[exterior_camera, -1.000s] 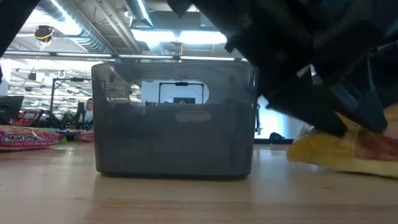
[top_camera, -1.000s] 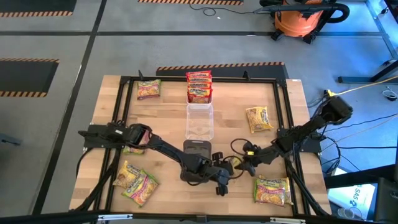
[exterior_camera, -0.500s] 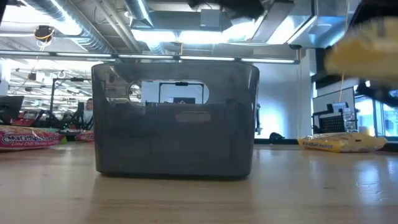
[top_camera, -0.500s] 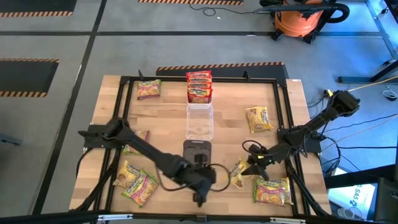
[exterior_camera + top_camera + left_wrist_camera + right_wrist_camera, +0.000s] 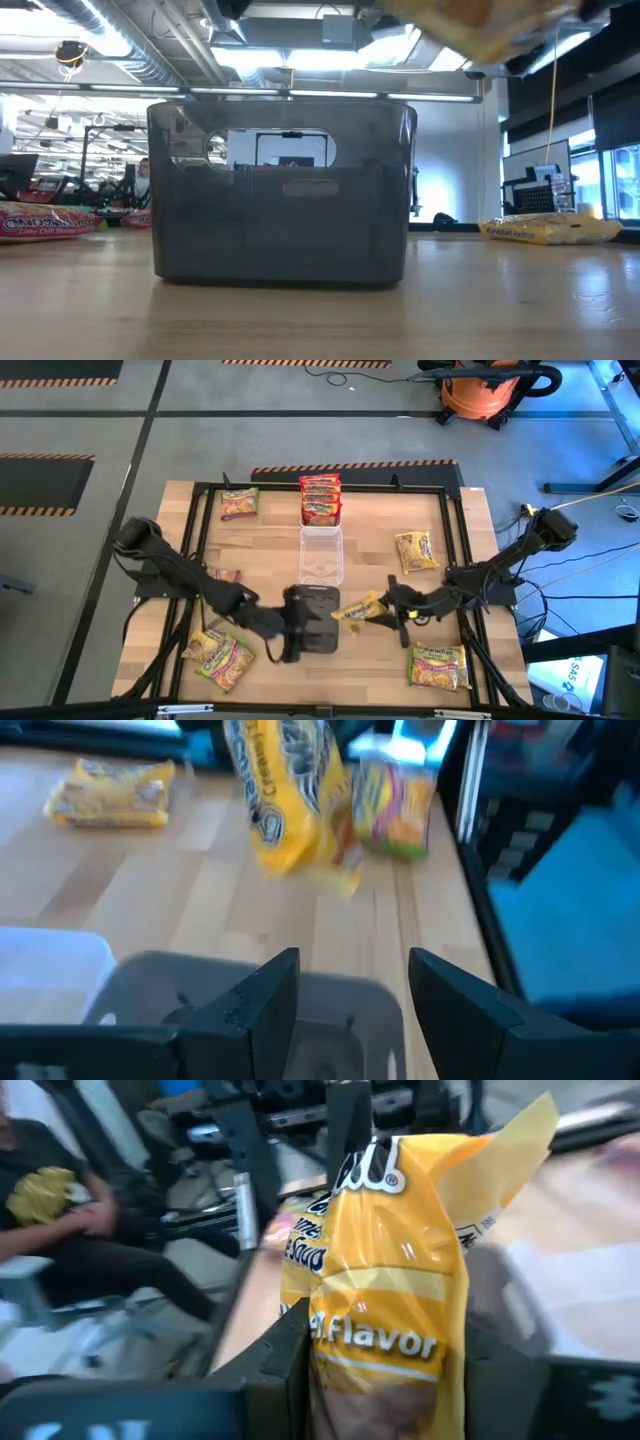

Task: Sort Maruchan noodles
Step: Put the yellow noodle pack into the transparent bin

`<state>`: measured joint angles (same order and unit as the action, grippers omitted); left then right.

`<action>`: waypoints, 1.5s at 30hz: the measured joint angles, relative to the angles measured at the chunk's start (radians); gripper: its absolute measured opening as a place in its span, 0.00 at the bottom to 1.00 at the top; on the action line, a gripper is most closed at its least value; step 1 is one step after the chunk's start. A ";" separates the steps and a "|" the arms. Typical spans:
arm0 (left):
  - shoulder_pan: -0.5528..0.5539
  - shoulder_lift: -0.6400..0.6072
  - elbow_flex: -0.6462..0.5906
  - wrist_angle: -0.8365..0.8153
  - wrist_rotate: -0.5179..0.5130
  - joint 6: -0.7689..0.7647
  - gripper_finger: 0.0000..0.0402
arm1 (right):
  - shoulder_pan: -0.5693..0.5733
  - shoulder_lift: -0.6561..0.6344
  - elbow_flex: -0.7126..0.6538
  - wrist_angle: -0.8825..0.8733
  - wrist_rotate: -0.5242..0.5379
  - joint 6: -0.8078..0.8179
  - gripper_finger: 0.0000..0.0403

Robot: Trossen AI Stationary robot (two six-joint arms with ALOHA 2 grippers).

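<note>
Right hand (image 5: 378,611) pinches a yellow noodle packet (image 5: 358,609) by one end, just beside the dark tray (image 5: 315,622) and lifted off the bench (image 5: 260,550), so the packet hangs out toward that tray with its free end drooping. My fingers (image 5: 285,1365) press on the lower part of the wrapper, and the upper flap stands loose and crinkled above them. I judge it light and easy to carry, but the plastic is slick and the block inside is brittle, so squeezing hard could crack the noodles, while a slack hold could let the film slide. Taking it across the flat body near an end, not by the thin sealed edge alone, seems the safer hold. My left hand (image 5: 288,644) hovers spread and empty at the left side of the dark tray. Other packets lie around the bench: a red stack (image 5: 320,499) beyond the clear tray (image 5: 320,555), which is just behind the dark one.
</note>
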<state>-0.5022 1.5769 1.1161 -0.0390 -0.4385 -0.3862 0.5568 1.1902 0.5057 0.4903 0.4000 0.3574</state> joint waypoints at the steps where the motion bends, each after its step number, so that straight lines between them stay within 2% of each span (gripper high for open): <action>1: 0.014 -0.025 -0.041 0.061 0.009 0.006 0.46 | -0.024 0.010 0.007 0.000 0.000 -0.027 0.27; 5: 0.052 -0.090 -0.144 0.175 0.006 0.056 0.46 | -0.118 0.052 0.031 -0.025 -0.022 -0.112 0.27; 11: 0.108 -0.110 -0.150 0.165 0.007 0.062 0.46 | -0.208 0.091 0.048 -0.021 -0.089 -0.144 0.27; 19: 0.202 -0.109 -0.122 0.142 0.082 0.083 0.61 | -0.237 0.125 0.072 -0.017 -0.139 -0.186 0.27; 26: 0.294 -0.060 -0.116 0.174 0.224 0.083 0.71 | -0.237 0.125 0.072 0.036 -0.131 -0.245 0.27; 28: 0.313 -0.031 -0.115 0.245 0.291 0.083 0.72 | -0.239 0.128 0.072 0.035 -0.122 -0.252 0.27; 30: 0.325 -0.015 -0.114 0.266 0.335 0.083 0.72 | -0.245 0.129 0.072 0.036 -0.124 -0.253 0.27; 39: 0.373 0.015 -0.114 0.277 0.412 0.076 0.69 | -0.245 0.141 0.072 0.048 -0.132 -0.252 0.27; 45: 0.381 0.024 -0.115 0.271 0.456 0.081 0.52 | -0.245 0.142 0.072 0.065 -0.132 -0.251 0.27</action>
<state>-0.1207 1.6007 1.0012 0.2323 0.0174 -0.3048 0.3115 1.3323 0.5777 0.5555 0.2684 0.1068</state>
